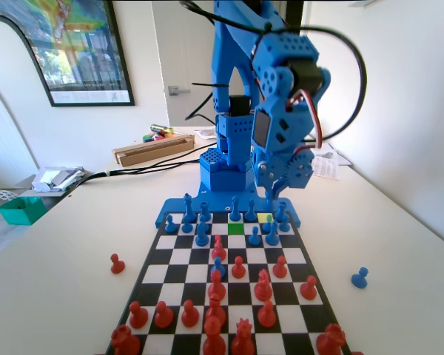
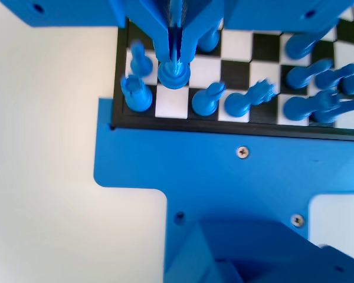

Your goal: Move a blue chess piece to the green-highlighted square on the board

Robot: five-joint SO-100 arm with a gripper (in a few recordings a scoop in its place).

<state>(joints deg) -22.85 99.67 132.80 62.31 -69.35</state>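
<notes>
Here we are at the pickup: the gripper (image 2: 174, 59) is down at the blue end of the board (image 2: 256, 127), its two jaws drawn almost together around the rounded head of the blue chess piece (image 2: 173, 74), which stands on a square one row in from the board's edge in the wrist view. The jaws look pinched on it, though it appears to sit on the board, not yet lifted. In the fixed view the arm's gripper (image 1: 268, 208) hangs low over the far rows near the yellow square (image 1: 264, 217), and the green-highlighted square (image 1: 236, 228) lies bare just to the left, one row nearer the camera. Neighbours crowd in close, a rook-like piece (image 2: 135, 94) just beside. Next, I'd judge, comes a straight lift clear of those heads, then a short carry across to green.
</notes>
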